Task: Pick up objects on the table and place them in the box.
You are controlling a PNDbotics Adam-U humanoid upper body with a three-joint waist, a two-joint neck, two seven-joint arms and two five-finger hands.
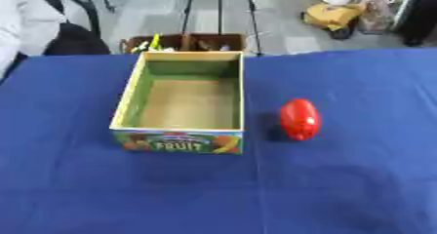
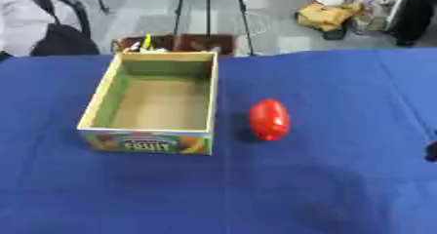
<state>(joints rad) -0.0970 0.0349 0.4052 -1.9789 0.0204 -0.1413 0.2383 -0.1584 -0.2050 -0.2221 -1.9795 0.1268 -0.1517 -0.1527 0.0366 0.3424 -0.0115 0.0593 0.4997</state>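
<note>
Box [image 1: 181, 103] sits empty, red object [image 1: 299, 119] just beside it unpicked; a dark bit of right hand [image 2: 432, 151] shows, fingers impossible to read; reach comes next.

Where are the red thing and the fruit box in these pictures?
red oval object [image 1: 300, 119], left eye view, middle of its shiny surface.
fruit box [image 1: 178, 141], left eye view, its printed front wall.

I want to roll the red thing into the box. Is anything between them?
No. Between the red oval object and the fruit box lies only bare blue tablecloth, as the left eye view shows.
</note>
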